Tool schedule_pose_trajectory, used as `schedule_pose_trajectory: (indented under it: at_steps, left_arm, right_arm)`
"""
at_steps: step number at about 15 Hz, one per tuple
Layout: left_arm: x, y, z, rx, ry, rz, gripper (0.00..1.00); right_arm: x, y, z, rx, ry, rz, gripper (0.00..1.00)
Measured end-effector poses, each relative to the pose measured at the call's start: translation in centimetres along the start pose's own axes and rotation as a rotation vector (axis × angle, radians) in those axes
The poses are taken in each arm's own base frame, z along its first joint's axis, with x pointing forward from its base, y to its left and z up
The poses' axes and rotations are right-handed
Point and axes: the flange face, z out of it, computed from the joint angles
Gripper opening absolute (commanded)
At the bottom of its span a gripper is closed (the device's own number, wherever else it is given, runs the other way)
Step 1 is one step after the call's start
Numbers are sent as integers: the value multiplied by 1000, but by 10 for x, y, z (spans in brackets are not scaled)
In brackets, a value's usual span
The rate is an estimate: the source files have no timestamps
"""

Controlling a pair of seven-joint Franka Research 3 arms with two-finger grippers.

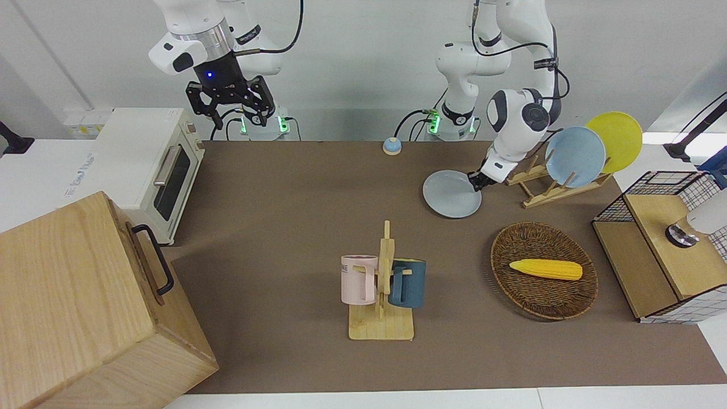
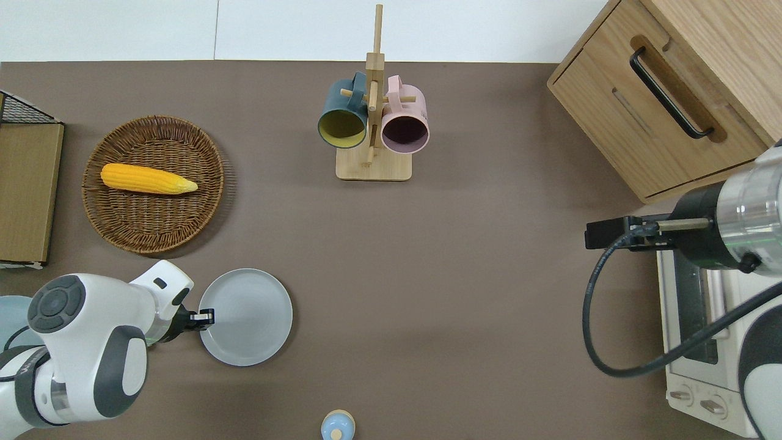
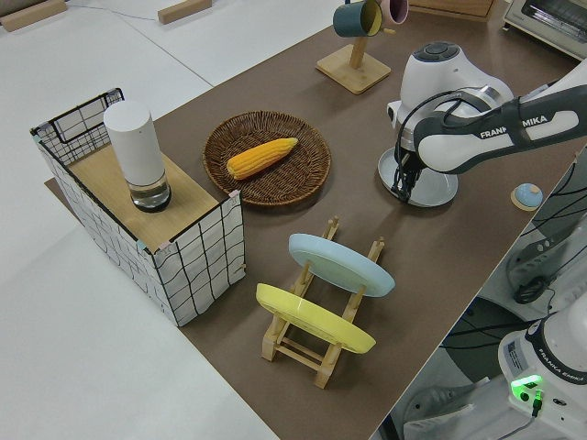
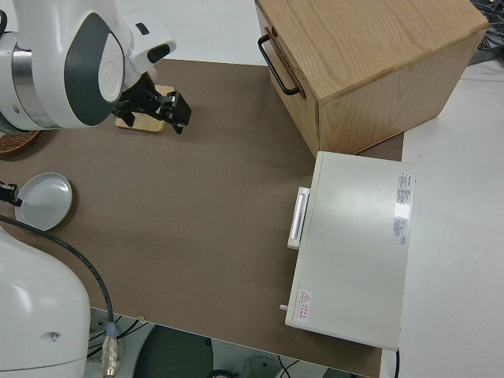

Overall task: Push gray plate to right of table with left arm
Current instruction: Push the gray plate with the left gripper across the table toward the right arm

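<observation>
The gray plate (image 1: pixel 452 193) lies flat on the brown table (image 1: pixel 284 227), near the robots' edge and toward the left arm's end; it also shows in the overhead view (image 2: pixel 245 317) and the left side view (image 3: pixel 429 188). My left gripper (image 1: pixel 474 182) is down at table height, fingers together, and touches the plate's rim on the side toward the left arm's end (image 2: pixel 204 317). My right gripper (image 1: pixel 230 105) is parked with its fingers spread and holds nothing.
A wooden rack holds a sky-blue plate (image 1: pixel 573 156) and a yellow plate (image 1: pixel 616 139) beside the left arm. A wicker basket (image 1: pixel 544 295) with corn, a mug stand (image 1: pixel 383 284), a small bell (image 1: pixel 392 146), a toaster oven (image 1: pixel 150 170) and a wooden cabinet (image 1: pixel 85 307) stand around.
</observation>
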Motion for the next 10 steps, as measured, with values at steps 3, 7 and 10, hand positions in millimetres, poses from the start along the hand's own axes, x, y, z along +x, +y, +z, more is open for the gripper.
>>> schedule_pose_trajectory:
  at_steps: [3,7,10]
  left_arm:
    - [-11,32,3,2,0,-24,0]
    - [-28,75,6,-19,6,-47,0]
    - [-36,94,7,-25,16,-56,0]
  right_arm:
    - [0,0,0,0,0,0,996]
    - [0,0,0,0,0,0,996]
    - [0,0,0,0,0,0,996]
